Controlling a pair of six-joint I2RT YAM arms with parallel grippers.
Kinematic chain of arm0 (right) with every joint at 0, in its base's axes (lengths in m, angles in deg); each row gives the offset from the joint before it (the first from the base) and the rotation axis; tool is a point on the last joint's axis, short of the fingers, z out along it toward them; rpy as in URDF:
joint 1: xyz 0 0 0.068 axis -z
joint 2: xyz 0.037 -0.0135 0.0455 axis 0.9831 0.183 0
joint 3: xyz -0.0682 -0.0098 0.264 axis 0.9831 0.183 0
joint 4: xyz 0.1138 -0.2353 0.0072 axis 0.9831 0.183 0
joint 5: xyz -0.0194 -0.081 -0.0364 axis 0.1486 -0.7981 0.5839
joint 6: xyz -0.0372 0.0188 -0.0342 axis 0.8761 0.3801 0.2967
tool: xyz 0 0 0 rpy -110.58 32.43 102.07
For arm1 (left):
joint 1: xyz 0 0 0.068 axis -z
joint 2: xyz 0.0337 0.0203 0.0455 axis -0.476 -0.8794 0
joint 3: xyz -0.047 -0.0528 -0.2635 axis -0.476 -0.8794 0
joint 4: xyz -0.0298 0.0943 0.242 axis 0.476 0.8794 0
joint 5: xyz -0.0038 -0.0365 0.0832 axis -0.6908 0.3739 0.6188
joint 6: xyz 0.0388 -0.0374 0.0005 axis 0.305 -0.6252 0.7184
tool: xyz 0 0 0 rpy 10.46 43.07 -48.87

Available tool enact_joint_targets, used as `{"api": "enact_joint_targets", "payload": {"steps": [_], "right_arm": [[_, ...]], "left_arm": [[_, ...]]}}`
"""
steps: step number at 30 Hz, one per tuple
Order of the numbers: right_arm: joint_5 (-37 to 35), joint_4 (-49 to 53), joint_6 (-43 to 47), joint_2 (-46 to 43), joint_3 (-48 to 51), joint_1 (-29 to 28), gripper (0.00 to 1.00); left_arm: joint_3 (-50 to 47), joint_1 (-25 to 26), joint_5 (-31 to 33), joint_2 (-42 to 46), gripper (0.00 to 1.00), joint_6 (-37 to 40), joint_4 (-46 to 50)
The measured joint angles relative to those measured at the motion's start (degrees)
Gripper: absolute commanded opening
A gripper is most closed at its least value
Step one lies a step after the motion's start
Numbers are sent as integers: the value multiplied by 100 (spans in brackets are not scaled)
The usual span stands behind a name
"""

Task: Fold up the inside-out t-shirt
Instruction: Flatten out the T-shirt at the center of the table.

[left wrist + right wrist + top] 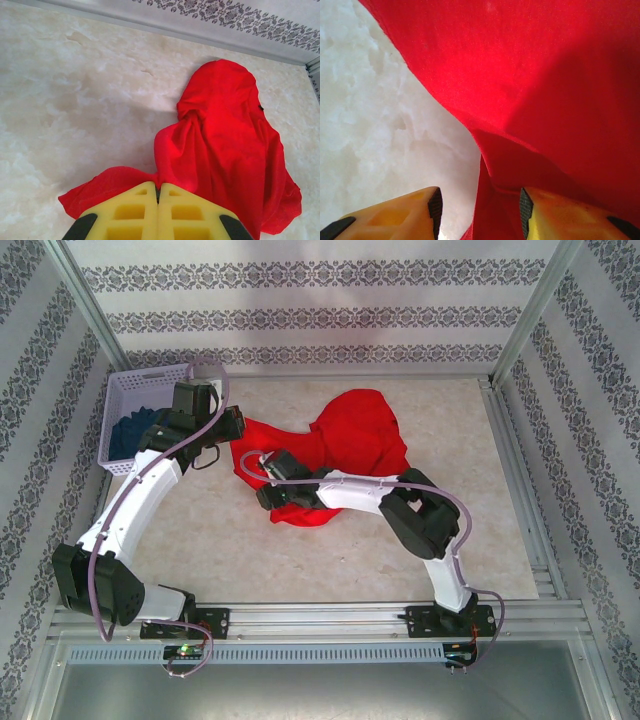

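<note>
- I see the inside-out t-shirt lying crumpled in a heap at the middle of the table, a bit toward the far side, not flat.
- Left end effector is at the left edge of the heap, with the arm reaching in from the near left.
- In my left wrist view the yellow fingers are pressed together. A corner of the red cloth shows well below their tips, so I read them as holding nothing.
- From there the shirt runs away to the far right in a ridge with a rounded lump at its far end. Bare marbled table is to its left.
- Right end effector sits on the near-left part of the heap, the arm bent in from the near right.
- In the right wrist view the right end effector has its fingers well apart, gripping nothing. A raised fold of the shirt stands in the gap, closer to the right-hand finger. Pale table is beside the other one.
- I can't make out a white graphic in any view.
- A lavender basket stands at the far left of the table with a dark blue cloth inside, just left of the left arm's wrist and apart from the shirt.
</note>
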Motion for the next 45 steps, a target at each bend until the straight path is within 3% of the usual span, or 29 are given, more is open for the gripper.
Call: {"api": "enact_joint_targets", "payload": {"steps": [6, 14, 17, 20, 26, 29, 35, 38, 45], "right_arm": [[15, 219, -52, 199, -111, -9, 39], [72, 439, -136, 352, -313, -35, 1], [120, 452, -94, 238, -251, 7, 0], [254, 529, -85, -520, 271, 98, 0], [621, 492, -308, -3211, 1353, 918, 0], [745, 291, -667, -4089, 1799, 1598, 0], [802, 44, -1561, -4297, 2717, 2758, 0], [807, 15, -1873, -4240, 2957, 3112, 0], [811, -208, -2013, -4168, 3014, 3355, 0]], "left_arm": [[0, 0, 63, 0, 0, 2, 0], [0, 0, 153, 0, 0, 17, 2], [0, -2, 192, 0, 0, 17, 0], [0, -2, 310, -11, 0, 20, -2], [20, -35, 212, -533, 2, 17, -214], [125, -22, -15, -1130, 10, 15, -315], [702, 11, -260, -2260, 56, 140, -385], [590, -17, -101, -2214, 71, 234, -468], [-1008, -542, 146, -1137, 72, 232, -789]]}}
